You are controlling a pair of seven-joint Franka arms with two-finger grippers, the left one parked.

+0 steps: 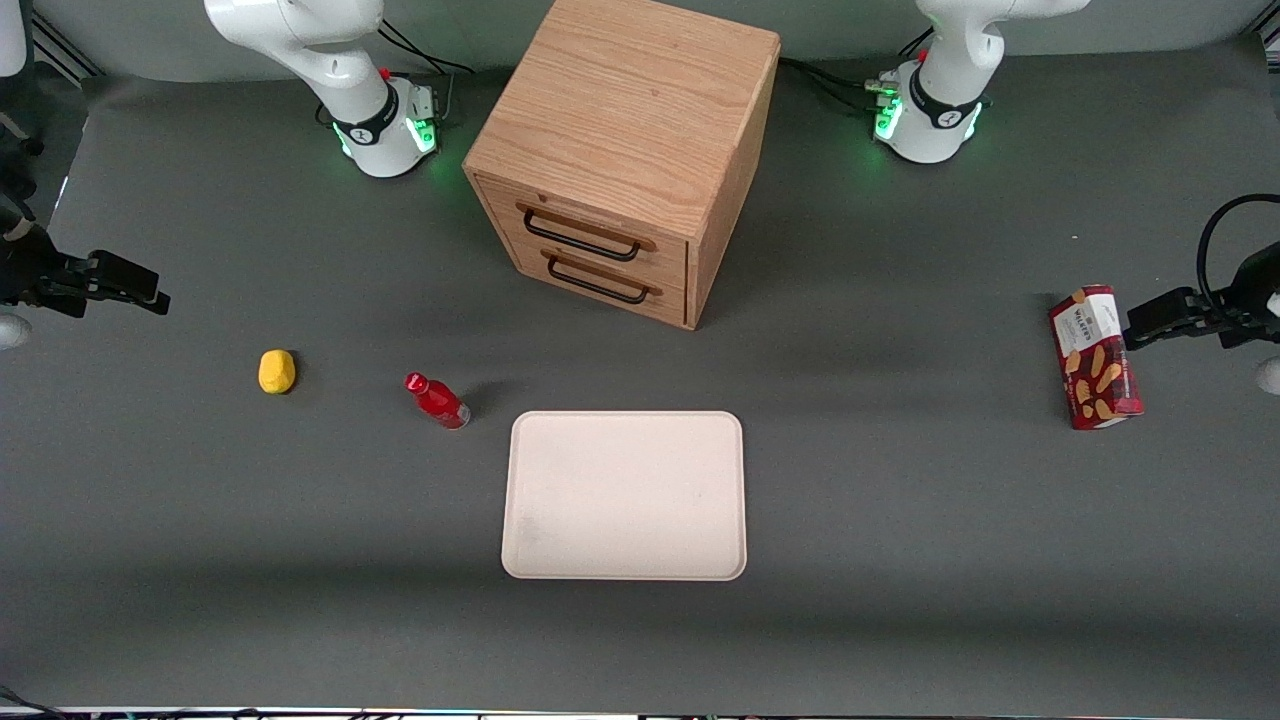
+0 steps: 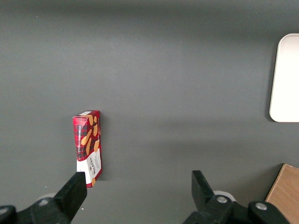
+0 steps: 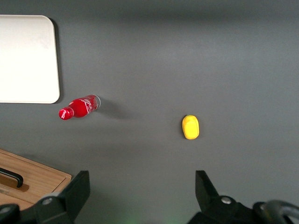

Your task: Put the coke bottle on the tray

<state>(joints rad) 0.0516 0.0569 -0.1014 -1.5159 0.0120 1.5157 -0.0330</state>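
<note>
Your bottle (image 1: 437, 400) lies on its side on the table (image 1: 900, 520), left of centre in the front frame, just off the tray's (image 1: 625, 495) upper-left corner, not touching. The yellow lump (image 1: 277, 371) sits farther left. Your gripper (image 1: 135, 285) hangs at the frame's left edge, well apart, fingers (image 3: 77, 191) spread wide, holding nothing.

Robot lab: 2 mounted arms (image 1: 330, 70), grey mat (image 1: 900, 500).

Tray (image 3: 28, 58) and gripper (image 3: 142, 186) both edge-cropped in the wrist views.
</note>
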